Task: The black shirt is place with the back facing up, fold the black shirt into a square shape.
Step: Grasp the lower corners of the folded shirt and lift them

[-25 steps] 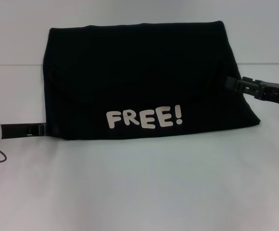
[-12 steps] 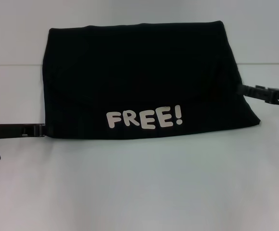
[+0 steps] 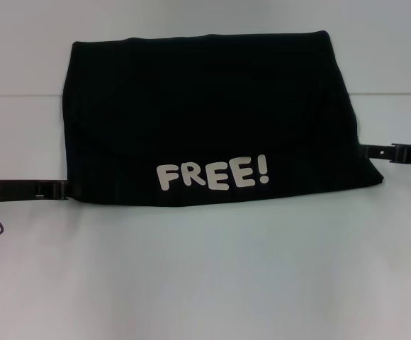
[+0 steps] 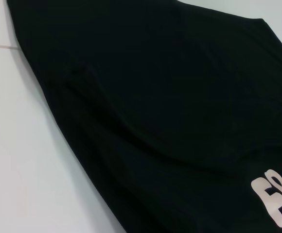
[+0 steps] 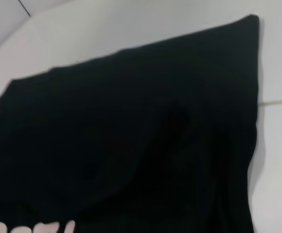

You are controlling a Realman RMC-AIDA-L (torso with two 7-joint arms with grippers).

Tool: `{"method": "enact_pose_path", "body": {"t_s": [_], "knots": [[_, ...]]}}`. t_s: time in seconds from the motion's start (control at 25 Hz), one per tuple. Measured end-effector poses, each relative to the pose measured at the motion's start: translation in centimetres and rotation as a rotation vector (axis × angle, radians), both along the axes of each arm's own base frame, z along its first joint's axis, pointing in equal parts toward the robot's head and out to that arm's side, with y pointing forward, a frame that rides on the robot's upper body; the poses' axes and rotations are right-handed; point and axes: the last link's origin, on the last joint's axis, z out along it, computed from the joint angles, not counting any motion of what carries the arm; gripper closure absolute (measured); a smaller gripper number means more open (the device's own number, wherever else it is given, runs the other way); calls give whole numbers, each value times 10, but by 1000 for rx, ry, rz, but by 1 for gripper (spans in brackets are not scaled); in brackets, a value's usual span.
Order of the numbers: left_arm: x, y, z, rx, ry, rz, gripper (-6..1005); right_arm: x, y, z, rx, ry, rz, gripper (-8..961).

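- Soft black fabric shirt [image 3: 212, 117], white "FREE!" print [image 3: 212, 175] showing, lies folded into a wide slab on the white table [image 3: 205, 283].
- Right gripper [image 3: 397, 152] has moved lower, at the shirt's right edge; earlier it touched the fabric.
- Left gripper [image 3: 35, 190] hardly moved, at the shirt's lower-left corner.
- Fold probably just released; finger opening on either gripper: cannot tell.
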Motion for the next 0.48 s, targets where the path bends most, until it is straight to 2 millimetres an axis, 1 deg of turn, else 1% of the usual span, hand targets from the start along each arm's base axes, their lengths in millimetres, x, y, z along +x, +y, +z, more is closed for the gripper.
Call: {"method": "enact_pose_path", "body": {"t_s": [0.24, 0.48], "knots": [[-1, -1, -1, 0, -1, 5, 993, -6, 2, -16, -29, -45, 12, 123], [-1, -1, -2, 0, -1, 6, 993, -9, 1, -24, -46, -39, 15, 128]]}}
